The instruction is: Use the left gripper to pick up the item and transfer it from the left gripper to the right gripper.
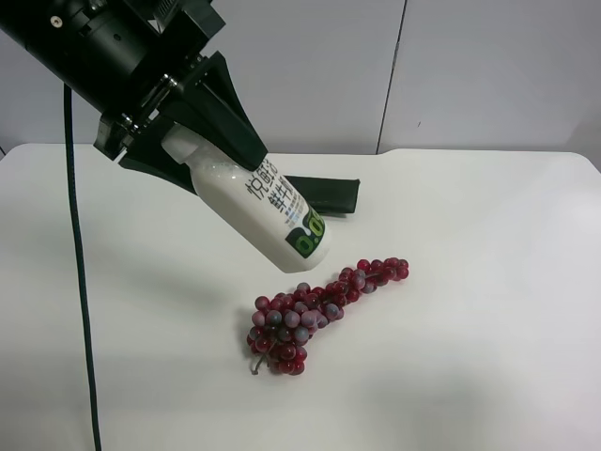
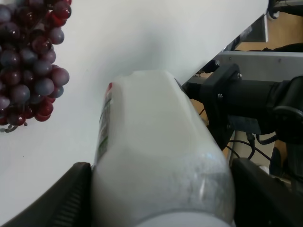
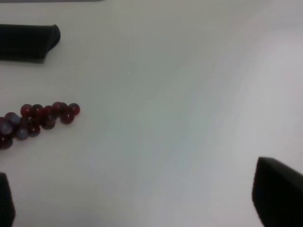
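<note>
The item, a white bottle (image 1: 268,211) with dark characters and a green-black base band, hangs tilted in the air above the table, base pointing down toward the grapes. My left gripper (image 1: 221,169), all black with a trailing cable, is shut on its upper body near the cap. In the left wrist view the bottle (image 2: 151,156) fills the gap between the black fingers (image 2: 71,194). My right gripper (image 3: 142,196) is open and empty over bare table; only its two fingertips show. The right arm is out of the exterior high view.
A red grape bunch (image 1: 315,310) lies on the white table (image 1: 488,282) just below the bottle's base; it also shows in the right wrist view (image 3: 40,116) and the left wrist view (image 2: 28,61). A dark pouch (image 1: 324,193) lies behind the bottle, seen too in the right wrist view (image 3: 28,41).
</note>
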Tool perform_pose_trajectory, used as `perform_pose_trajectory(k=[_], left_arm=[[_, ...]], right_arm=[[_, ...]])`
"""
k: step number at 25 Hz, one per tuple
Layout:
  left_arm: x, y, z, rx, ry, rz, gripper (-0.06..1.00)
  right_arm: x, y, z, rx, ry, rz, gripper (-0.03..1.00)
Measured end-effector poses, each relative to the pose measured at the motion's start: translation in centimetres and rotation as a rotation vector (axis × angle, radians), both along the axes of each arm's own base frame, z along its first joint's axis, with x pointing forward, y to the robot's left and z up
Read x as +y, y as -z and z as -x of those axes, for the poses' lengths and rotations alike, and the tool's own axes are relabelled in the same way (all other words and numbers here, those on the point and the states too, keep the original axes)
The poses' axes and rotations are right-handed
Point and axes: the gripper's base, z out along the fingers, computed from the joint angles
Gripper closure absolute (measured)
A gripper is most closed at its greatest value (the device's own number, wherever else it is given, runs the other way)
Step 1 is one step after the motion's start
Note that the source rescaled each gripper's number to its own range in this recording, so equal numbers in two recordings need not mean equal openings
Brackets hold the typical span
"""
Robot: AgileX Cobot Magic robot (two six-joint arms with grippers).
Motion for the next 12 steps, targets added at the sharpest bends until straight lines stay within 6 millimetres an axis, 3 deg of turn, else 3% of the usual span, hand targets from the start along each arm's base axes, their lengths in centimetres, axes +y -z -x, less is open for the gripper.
perform_pose_trajectory(k=[12], left_arm=[[-0.01, -0.01, 0.0, -0.005, 0.005, 0.001, 0.91]], right_arm=[[0.0, 0.0, 0.0, 0.0, 0.0, 0.0, -0.02]])
